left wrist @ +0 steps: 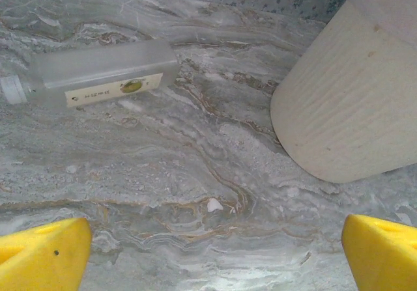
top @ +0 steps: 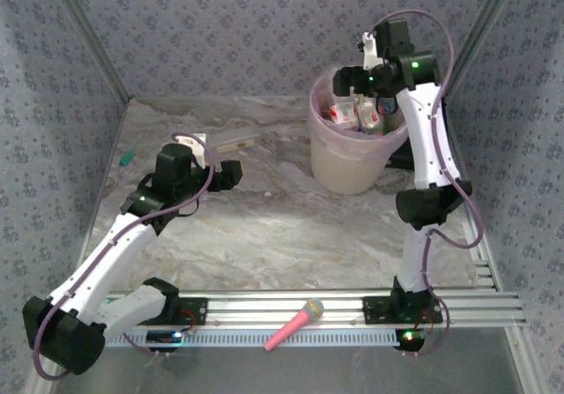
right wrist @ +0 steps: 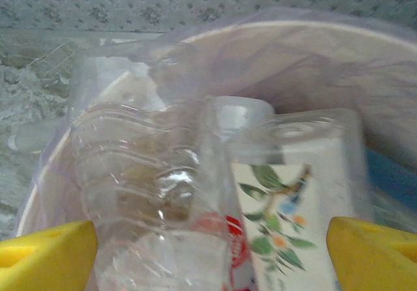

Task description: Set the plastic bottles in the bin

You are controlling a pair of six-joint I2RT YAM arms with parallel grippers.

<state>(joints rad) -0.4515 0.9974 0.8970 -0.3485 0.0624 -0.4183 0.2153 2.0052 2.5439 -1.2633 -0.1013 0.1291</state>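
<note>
While the right gripper (right wrist: 208, 258) hangs spread just above several plastic bottles (right wrist: 143, 167) already in the bin (right wrist: 339, 37), apparently gripping none, the left gripper (left wrist: 215, 252), also spread, faces one frosted bottle (left wrist: 104, 73) lying ahead to its left, not yet binned.

Surface (top: 264, 235): grey-beige marble pattern, evenly lit, no hard shadows. Walls (top: 220, 33) in blue-grey floral print enclose the surface at far, left and right sides. Ribbed aluminium rail (top: 264, 301) along the surface's near edge.
</note>
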